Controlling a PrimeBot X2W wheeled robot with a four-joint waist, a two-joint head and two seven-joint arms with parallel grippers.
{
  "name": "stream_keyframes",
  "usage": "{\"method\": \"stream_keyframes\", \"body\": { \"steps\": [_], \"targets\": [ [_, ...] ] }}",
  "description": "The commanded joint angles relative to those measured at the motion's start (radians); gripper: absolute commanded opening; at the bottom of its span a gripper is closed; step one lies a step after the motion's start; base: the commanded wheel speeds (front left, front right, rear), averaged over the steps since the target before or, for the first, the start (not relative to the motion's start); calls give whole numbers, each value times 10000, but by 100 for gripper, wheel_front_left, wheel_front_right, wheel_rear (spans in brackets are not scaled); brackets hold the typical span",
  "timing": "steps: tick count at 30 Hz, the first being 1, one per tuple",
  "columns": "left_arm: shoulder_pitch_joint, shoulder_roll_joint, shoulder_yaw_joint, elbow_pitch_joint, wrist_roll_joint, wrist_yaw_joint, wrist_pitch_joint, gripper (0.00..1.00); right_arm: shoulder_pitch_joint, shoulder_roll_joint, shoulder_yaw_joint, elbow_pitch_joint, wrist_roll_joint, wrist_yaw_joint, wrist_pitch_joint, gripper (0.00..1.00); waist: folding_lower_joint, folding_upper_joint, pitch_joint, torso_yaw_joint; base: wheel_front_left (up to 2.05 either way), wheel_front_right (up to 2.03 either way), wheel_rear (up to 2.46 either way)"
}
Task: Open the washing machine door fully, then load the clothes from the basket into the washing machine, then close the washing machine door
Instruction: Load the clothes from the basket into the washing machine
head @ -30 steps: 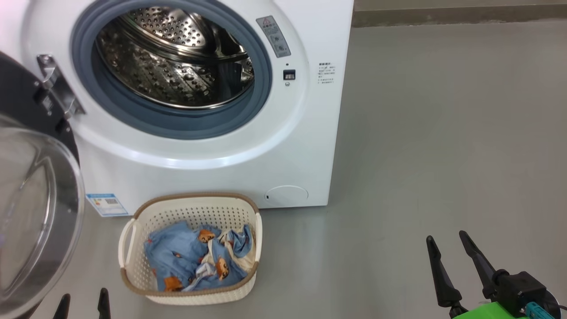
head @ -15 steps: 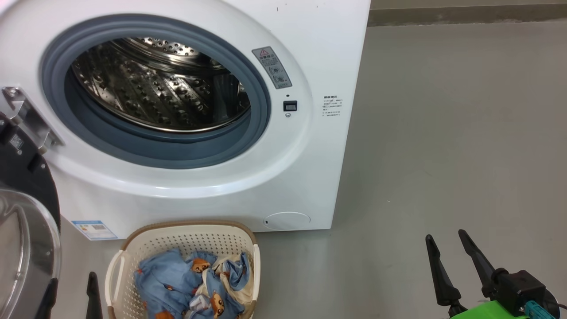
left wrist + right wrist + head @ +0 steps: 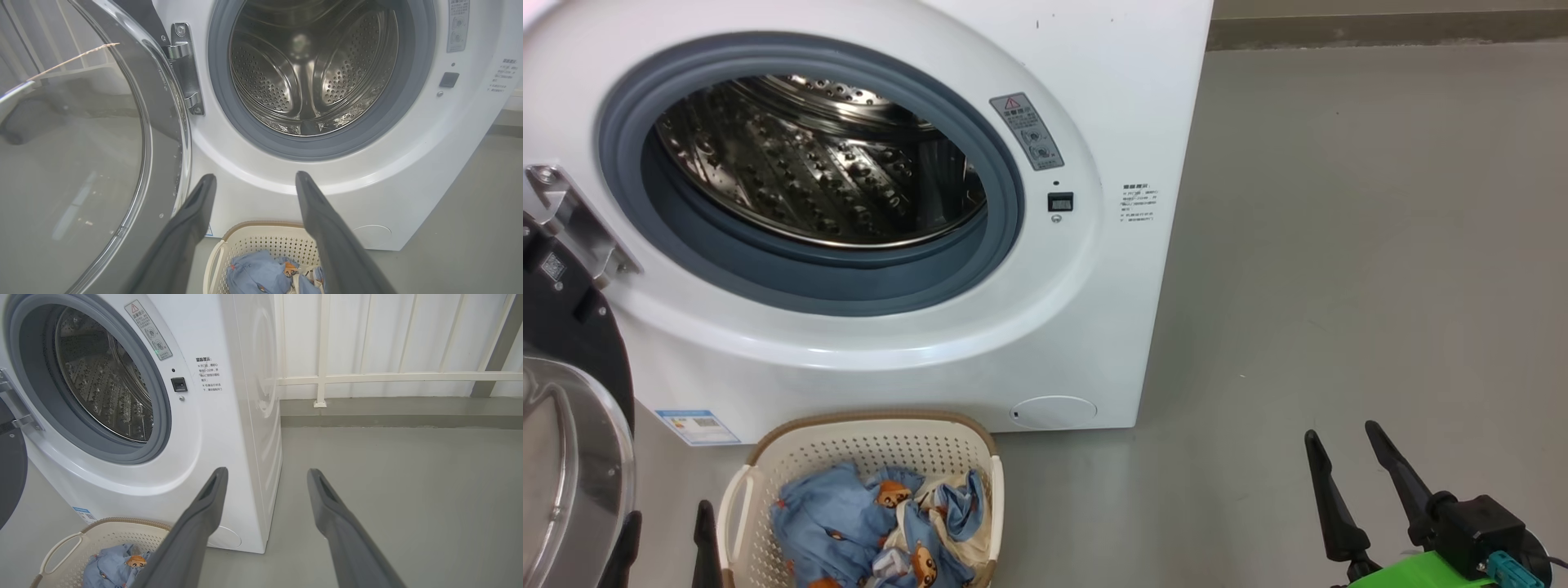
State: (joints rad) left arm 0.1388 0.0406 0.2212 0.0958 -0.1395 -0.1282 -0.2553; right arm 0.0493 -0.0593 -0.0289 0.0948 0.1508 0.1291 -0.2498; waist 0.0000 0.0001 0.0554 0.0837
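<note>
The washing machine (image 3: 1094,327) stands with its steel drum (image 3: 817,163) exposed. Its door (image 3: 572,457) is swung open to the left on the metal hinge (image 3: 572,220), glass bowl facing me. In front of the machine the basket (image 3: 866,425) sits on the floor with the light-blue bear-print clothes (image 3: 849,523) piled in it. My left gripper (image 3: 668,518) is open and empty, just left of the basket beside the door. From the left wrist, the left gripper (image 3: 255,176) points at the machine front above the basket (image 3: 265,237). My right gripper (image 3: 1342,433) is open and empty, over bare floor right of the machine.
Grey floor (image 3: 1339,245) stretches to the right of the machine. A white railing (image 3: 388,377) and a low kerb run along the back. The open door's black rim (image 3: 155,94) stands close to my left fingers (image 3: 192,220).
The head camera has moved, so the machine looks larger and sits lower in the picture. Both grippers stay open and hardly shift.
</note>
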Motion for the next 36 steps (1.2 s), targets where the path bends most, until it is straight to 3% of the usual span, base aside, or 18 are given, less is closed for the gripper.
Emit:
{"method": "stream_keyframes", "body": {
  "steps": [1, 13, 36],
  "targets": [
    [-291, 111, 275, -265, -73, -22, -65, 100, -300, -38, 276, -197, -74, 16, -120, 100, 0, -1, -16, 3, 0, 0, 0],
    [-253, 105, 32, -223, -194, -24, -65, 100, -256, -24, 237, -105, 43, 16, -120, 100, 0, -1, 122, -42, 0, 0, 0],
    [-1738, 722, -1194, 938, -1193, -24, -65, 100, -797, 69, 293, -209, -172, 16, -120, 100, 0, -1, 2268, -260, 0, 0, 0]
  ]
}}
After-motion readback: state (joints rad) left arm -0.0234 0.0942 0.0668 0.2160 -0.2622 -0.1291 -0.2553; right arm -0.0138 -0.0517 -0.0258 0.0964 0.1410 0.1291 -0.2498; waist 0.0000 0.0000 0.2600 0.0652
